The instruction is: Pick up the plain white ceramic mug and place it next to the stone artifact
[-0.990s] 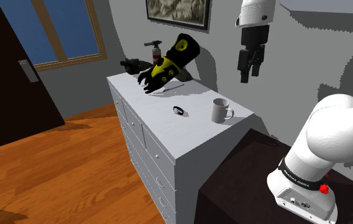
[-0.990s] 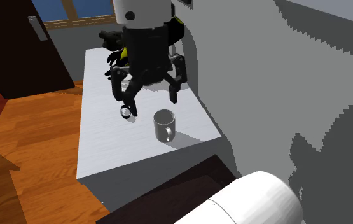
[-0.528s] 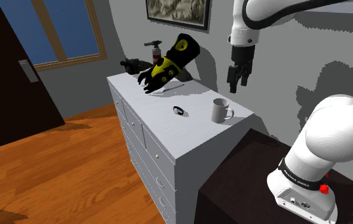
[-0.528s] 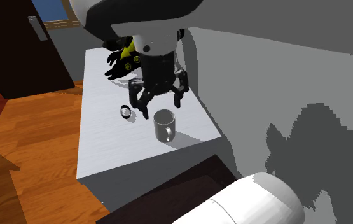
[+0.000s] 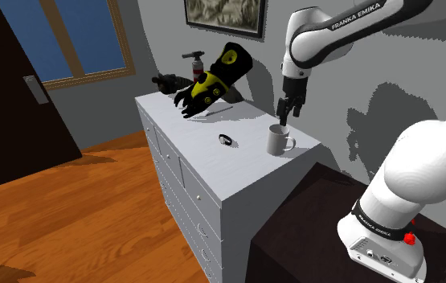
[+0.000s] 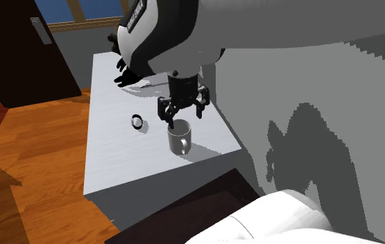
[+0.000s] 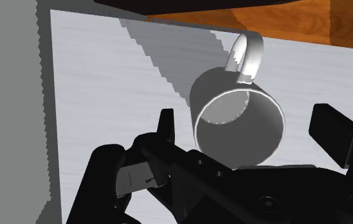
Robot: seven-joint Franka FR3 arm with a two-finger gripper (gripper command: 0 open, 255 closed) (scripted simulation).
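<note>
White cylindrical handled mug stands upright on the pale grey dresser top; your black two-finger gripper hangs just above, jaws spread, empty

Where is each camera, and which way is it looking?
Shoulder view: beside and a bit behind the stand, looking down over the white dresser; shows the stand, the arm and the gripper above the mug.
Second exterior view: up high near the arm, looking along the dresser toward the dark door; big white arm parts show.
Wrist view: on the hand, looking down into the mug; its two black fingers stand apart.
Shared: both outside views show the gripper over the mug.
</note>
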